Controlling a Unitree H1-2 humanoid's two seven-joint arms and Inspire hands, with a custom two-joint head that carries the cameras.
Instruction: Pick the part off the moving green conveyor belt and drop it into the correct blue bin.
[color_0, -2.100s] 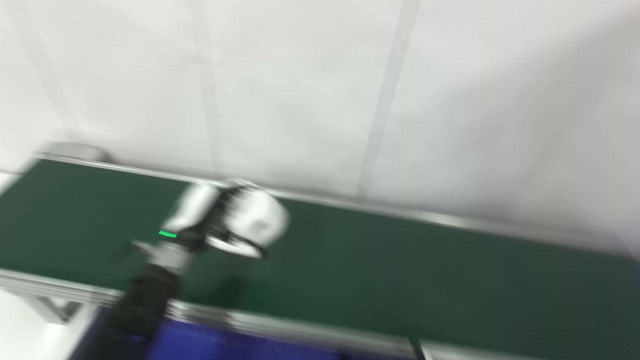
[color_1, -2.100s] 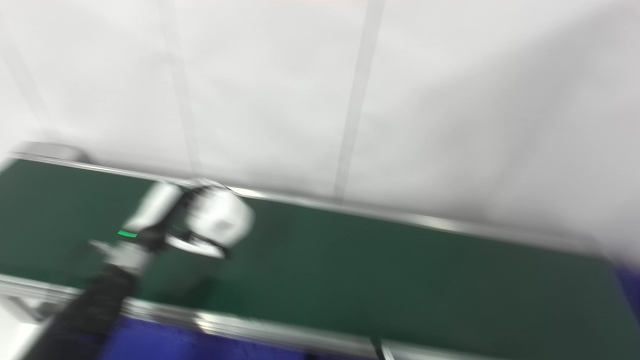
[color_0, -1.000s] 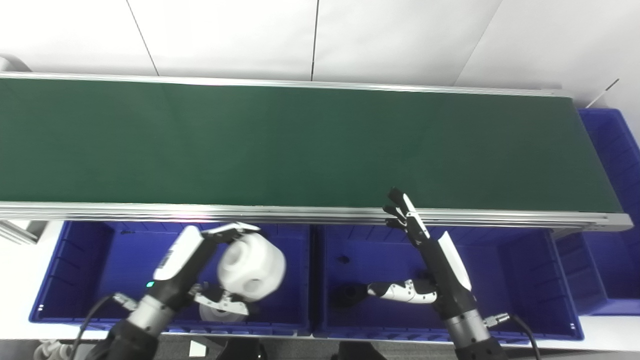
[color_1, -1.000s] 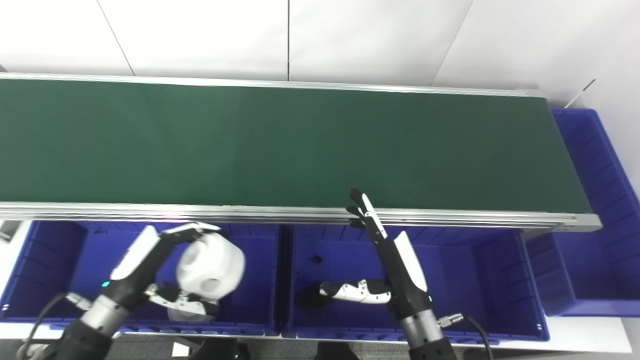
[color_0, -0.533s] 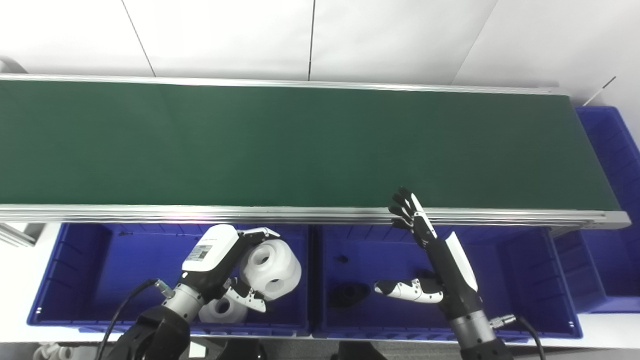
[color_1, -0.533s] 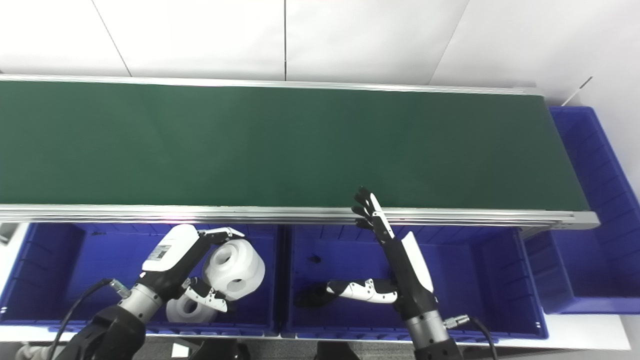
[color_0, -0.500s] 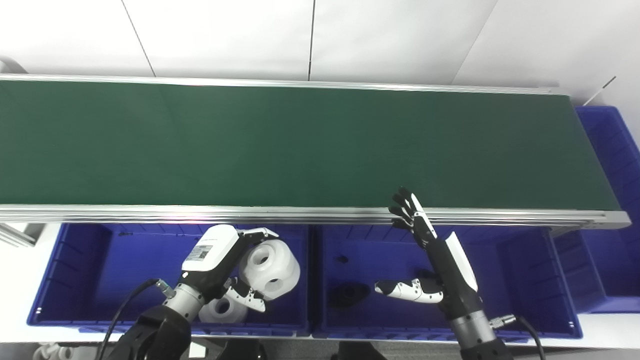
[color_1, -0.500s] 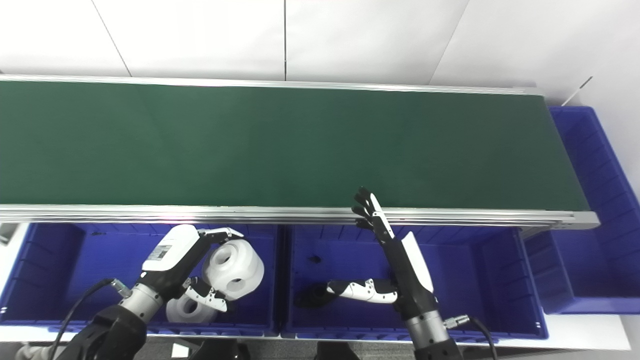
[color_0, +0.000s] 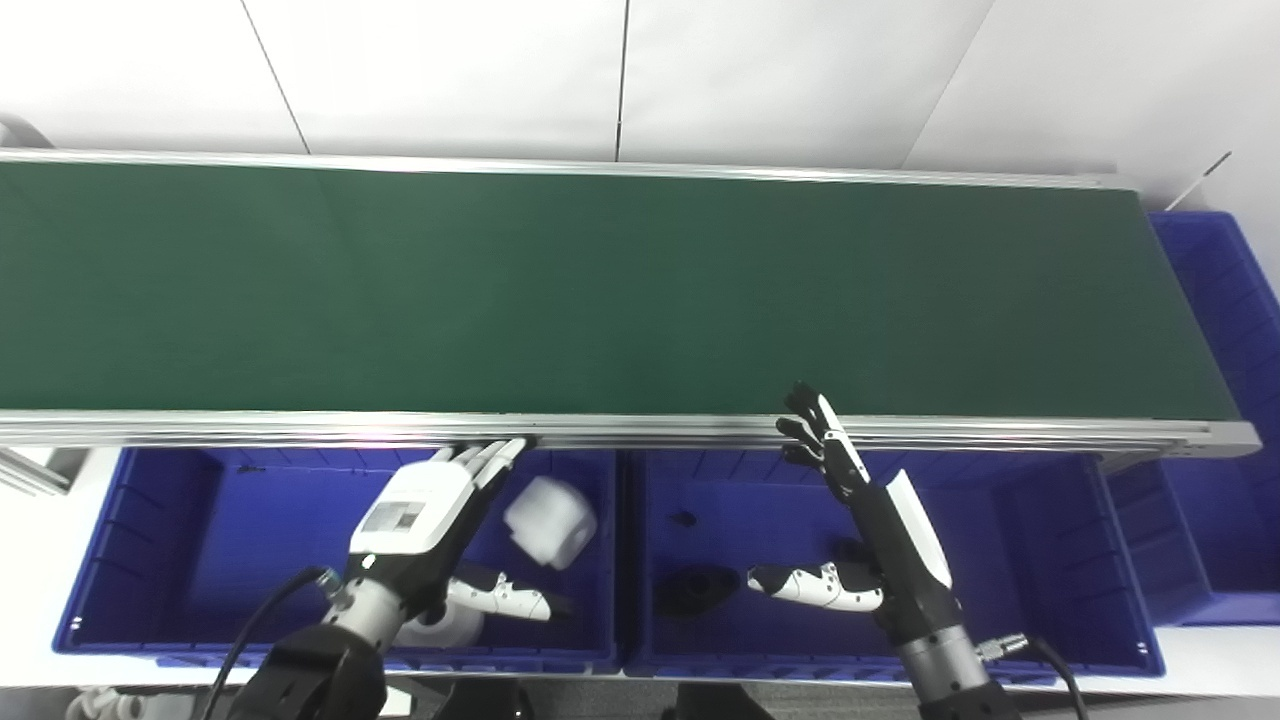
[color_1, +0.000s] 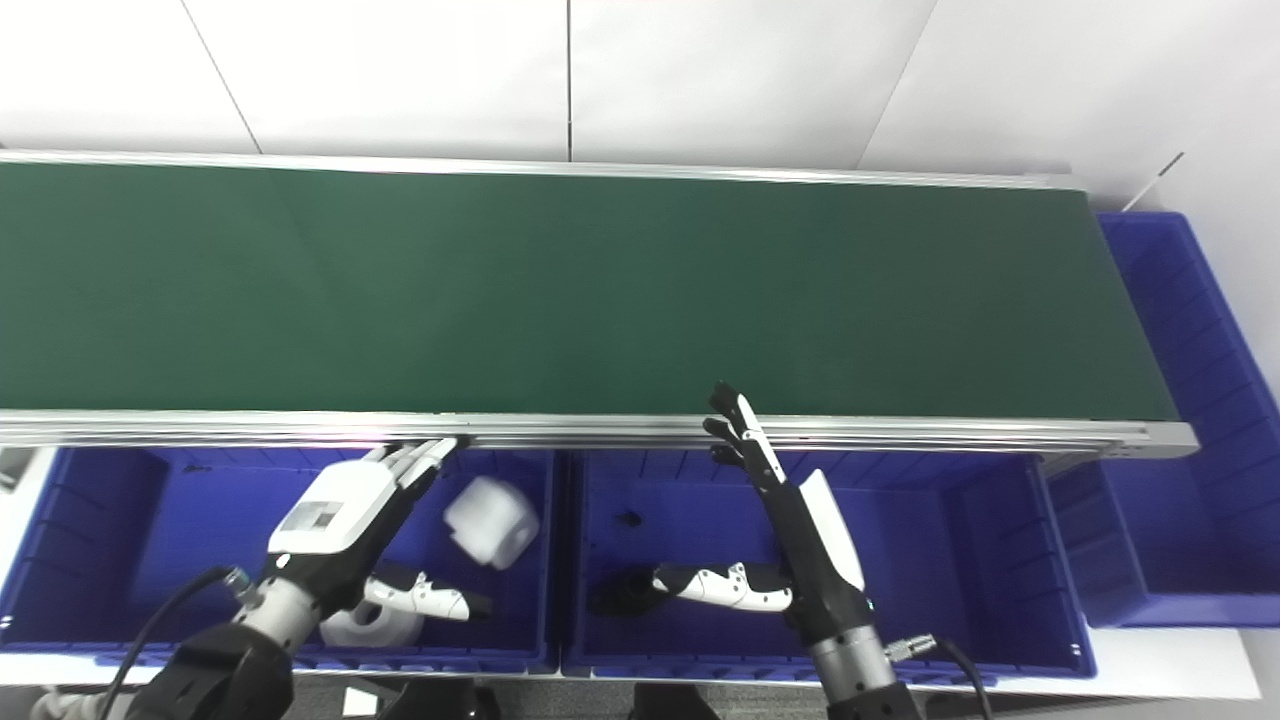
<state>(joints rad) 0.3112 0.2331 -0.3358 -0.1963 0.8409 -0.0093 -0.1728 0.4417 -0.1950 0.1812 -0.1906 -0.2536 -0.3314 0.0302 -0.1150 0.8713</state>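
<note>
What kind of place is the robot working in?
Probably a factory-style sorting station or test lab: a long green conveyor belt runs past a row of blue bins, with white parts in one.

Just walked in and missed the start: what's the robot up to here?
It is sorting parts from the green conveyor belt into blue bins. The left hand is open over the left blue bin, with a round white plastic part loose beside its fingers and another white part below it. The right hand is open over the middle blue bin, which holds a small black part. Nothing shows on the belt.
</note>
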